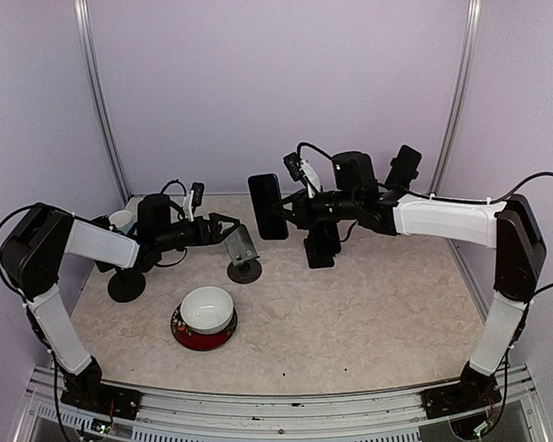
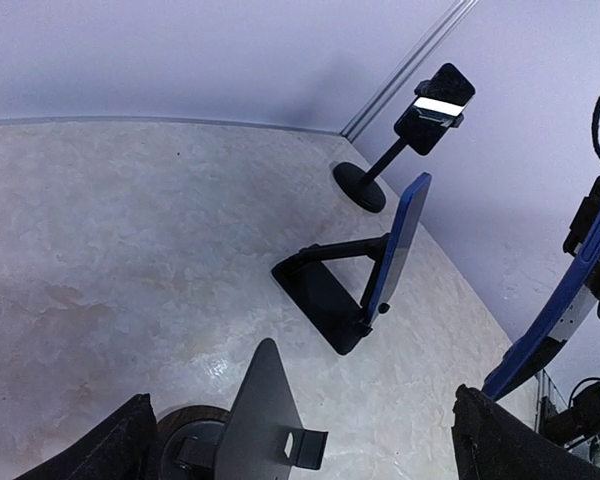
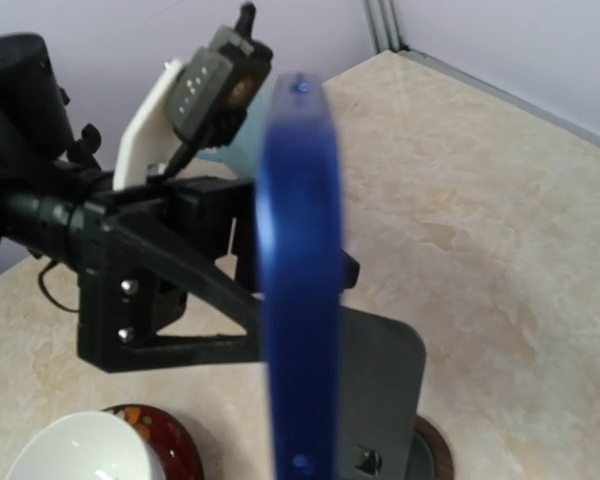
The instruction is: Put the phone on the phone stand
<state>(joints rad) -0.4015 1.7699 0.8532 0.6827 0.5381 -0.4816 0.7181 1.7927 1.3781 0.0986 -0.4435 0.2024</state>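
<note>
Right hand [image 1: 284,214] up over the middle of the worktop [image 1: 369,313], and it was pinching the phone [image 1: 266,205], holding it upright in the air, not yet on any stand. From the right wrist camera that phone [image 3: 300,270] showed edge-on as a blue strip, with the grey stand [image 3: 382,375] just behind and below it. The grey stand [image 1: 242,245] sat on its round base left of centre, its plate tilted. The left hand [image 1: 223,227] was right beside it with its fingers [image 2: 110,450] spread wide. In its own camera the stand rose between them, and whether they touched it, I couldn't tell. Further right, a black stand [image 2: 320,290] carried another blue phone [image 2: 400,235] leaning against it. A tall stand [image 2: 360,188] stood near the back corner. A white bowl [image 1: 207,307] sat toward the front.
</note>
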